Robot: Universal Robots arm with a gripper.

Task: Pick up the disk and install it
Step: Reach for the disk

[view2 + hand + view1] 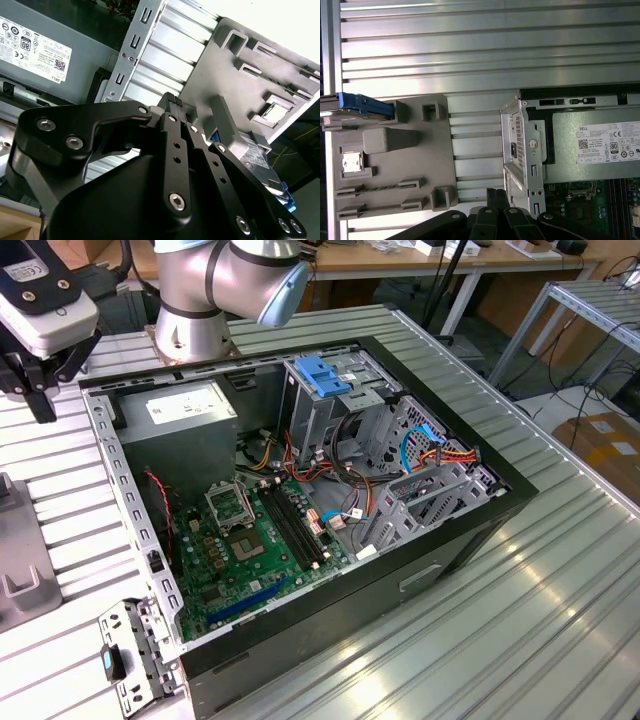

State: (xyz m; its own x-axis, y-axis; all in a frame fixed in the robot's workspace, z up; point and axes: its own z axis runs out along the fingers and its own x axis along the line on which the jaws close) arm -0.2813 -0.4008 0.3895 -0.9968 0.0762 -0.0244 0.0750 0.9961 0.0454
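First wrist view: disk (357, 105) sits at holder's (395, 165) corner, far from case (530, 150). My gripper (492, 194) is closed, empty. Likely stiff, weighty, shock-sensitive; grip blue rails.

A ribbed, silver-grey aluminium bench (560, 570) of long parallel slats carries everything. A large open black metal computer case (440, 560) lies on its side in the middle of the bench, open face up. The arm's round silver base (190, 335) stands by the bench's far edge, just behind the case. A flat grey plastic holder with raised clips (20, 560) rests near the bench's edge on the exterior view's left, apart from the case. A small perforated grey metal bracket with a blue tab (135, 645) lies toward the bench's near edge, just beside the case's corner.
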